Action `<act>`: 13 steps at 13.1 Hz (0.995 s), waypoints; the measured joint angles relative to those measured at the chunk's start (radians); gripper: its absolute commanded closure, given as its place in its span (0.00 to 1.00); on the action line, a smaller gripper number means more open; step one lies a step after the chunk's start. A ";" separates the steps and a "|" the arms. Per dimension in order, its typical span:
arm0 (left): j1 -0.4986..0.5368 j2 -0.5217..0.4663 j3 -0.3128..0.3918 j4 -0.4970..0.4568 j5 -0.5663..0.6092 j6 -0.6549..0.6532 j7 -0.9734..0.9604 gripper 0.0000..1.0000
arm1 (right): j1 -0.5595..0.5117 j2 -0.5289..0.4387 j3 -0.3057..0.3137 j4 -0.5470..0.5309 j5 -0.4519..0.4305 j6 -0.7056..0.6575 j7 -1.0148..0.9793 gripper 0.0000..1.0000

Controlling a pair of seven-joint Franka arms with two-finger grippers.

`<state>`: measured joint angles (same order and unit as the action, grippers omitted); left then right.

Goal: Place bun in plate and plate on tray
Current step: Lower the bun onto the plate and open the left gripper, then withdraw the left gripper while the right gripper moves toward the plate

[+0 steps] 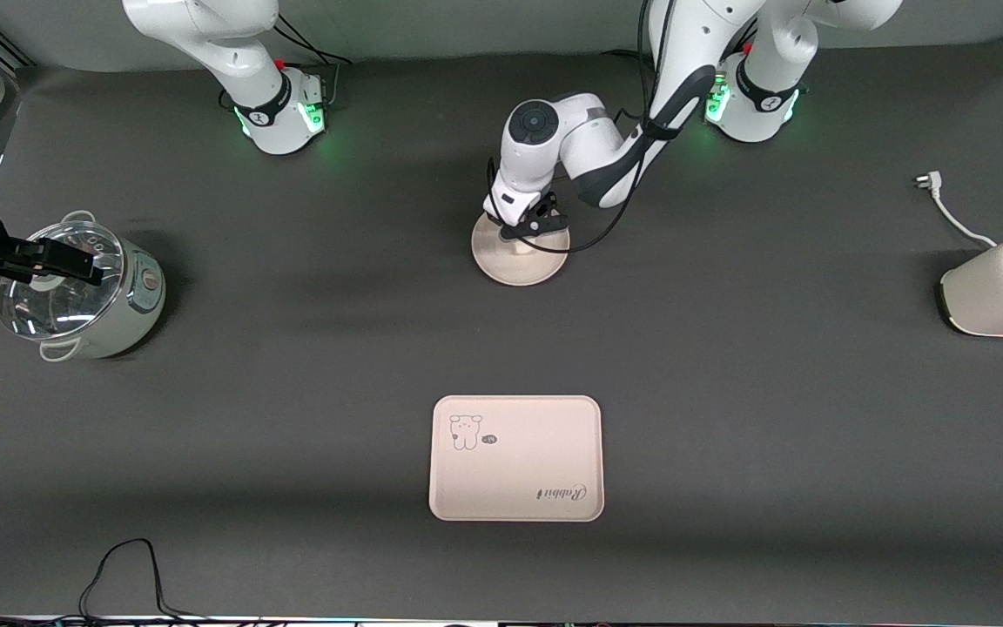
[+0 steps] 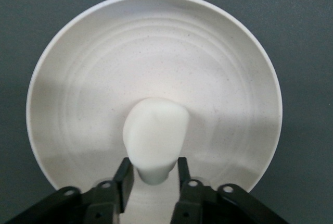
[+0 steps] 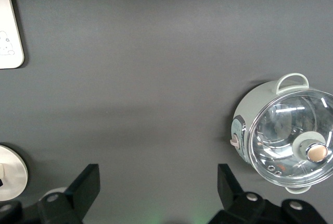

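Across dark grey tabletop (image 1: 728,392), upper centre: left gripper (image 2: 153,164) low over plate (image 2: 156,36), jaws slightly parted astride resting bun (image 2: 156,130); tray (image 1: 515,459) lower centre; right gripper (image 3: 158,185) waiting wide-open above pot (image 1: 131,296).

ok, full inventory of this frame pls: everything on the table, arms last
bun: 1, off-white, on the plate between the left claw's fingers
plate: 1, cream, round, mid-table, farther from the front camera than the tray
tray: 1, pale cream-pink, rabbit print, nearest the front camera, nothing on it
cooking pot: 1, pale green with glass lid, toward the right arm's end of the table
toaster: 1, cream, toward the left arm's end, white cord with loose plug beside it
black cable: 1, at the table edge nearest the front camera
left claw: over the plate, fingers either side of the bun
right claw: open, waiting above the pot
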<state>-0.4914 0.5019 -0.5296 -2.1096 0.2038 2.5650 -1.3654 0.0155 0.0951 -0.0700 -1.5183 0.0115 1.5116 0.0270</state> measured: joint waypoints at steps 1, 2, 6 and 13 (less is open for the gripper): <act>0.000 0.004 0.003 0.002 0.000 0.000 0.000 0.00 | 0.000 0.000 0.000 0.000 0.000 0.000 0.000 0.00; 0.000 0.005 0.004 0.005 0.001 -0.002 0.000 0.00 | 0.000 0.000 0.000 -0.001 0.000 0.000 0.000 0.00; 0.012 0.002 0.012 0.092 0.001 -0.144 0.004 0.02 | 0.000 0.000 0.000 -0.007 0.000 0.000 0.000 0.00; 0.255 -0.122 -0.037 0.289 -0.064 -0.417 0.196 0.00 | 0.045 -0.008 0.001 -0.013 0.000 0.000 -0.001 0.00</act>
<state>-0.2365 0.3804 -0.5661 -1.8209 0.1398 2.1482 -1.1697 0.0606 0.0875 -0.0689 -1.5311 0.0116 1.5116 0.0263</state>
